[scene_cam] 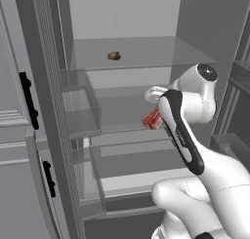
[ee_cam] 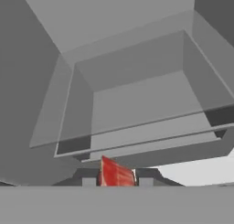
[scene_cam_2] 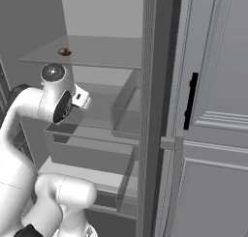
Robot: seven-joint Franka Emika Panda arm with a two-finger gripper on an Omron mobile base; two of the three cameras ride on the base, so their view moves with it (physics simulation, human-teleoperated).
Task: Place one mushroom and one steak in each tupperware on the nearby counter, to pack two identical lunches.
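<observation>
Inside fridge | end effector [ee_cam: 117,182] clamped on flat red steak [ee_cam: 116,173] | brown rounded mushroom [scene_cam: 114,55] on glass shelf [scene_cam: 146,52]

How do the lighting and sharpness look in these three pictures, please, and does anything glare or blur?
Left base view: flat, even light, no glare; the steak and mushroom are small but readable. Right base view: equally flat, with see-through shelves casting faint shadows. Hand view: soft and slightly blurred, with the steak between the gripper tips.
</observation>
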